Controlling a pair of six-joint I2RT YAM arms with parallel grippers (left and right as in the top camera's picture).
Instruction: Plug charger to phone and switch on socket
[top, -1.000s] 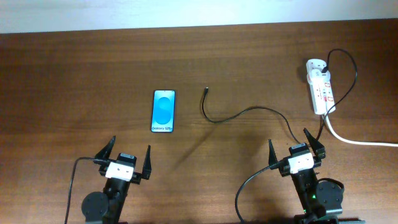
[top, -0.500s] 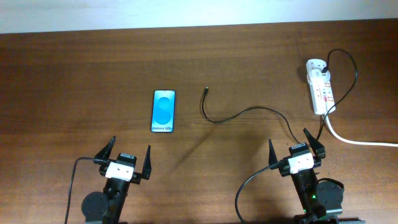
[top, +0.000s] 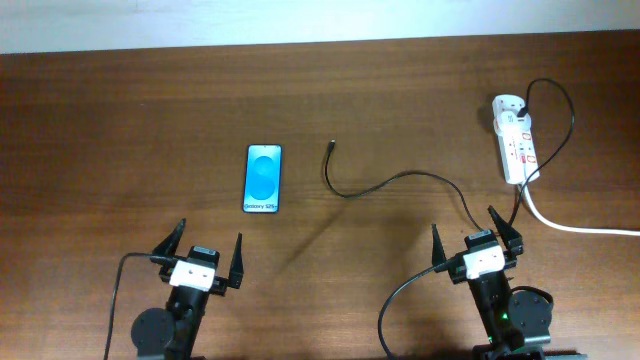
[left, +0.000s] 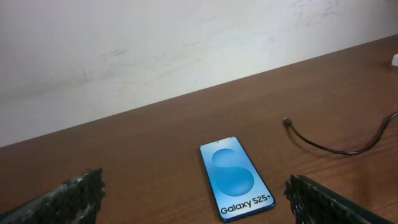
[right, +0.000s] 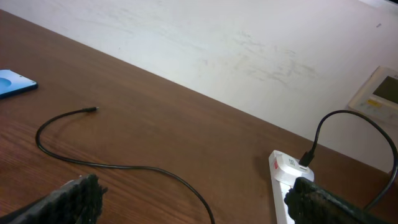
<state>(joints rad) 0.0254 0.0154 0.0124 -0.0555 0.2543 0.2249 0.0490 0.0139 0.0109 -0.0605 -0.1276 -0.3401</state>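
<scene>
The phone (top: 263, 178) lies flat on the brown table, blue screen up; it also shows in the left wrist view (left: 236, 178). The charger, a thin black cable (top: 400, 180), runs from its plug tip (top: 331, 146) across the table to the socket (top: 515, 140), a white power strip at the far right. The cable (right: 124, 167) and the socket (right: 286, 180) show in the right wrist view. My left gripper (top: 198, 250) is open and empty, near the front edge below the phone. My right gripper (top: 477, 236) is open and empty, beside the cable.
A thick white cord (top: 570, 226) leaves the socket toward the right edge. A white wall (left: 155, 43) rises behind the table's far edge. A white wall panel (right: 379, 93) shows at the right.
</scene>
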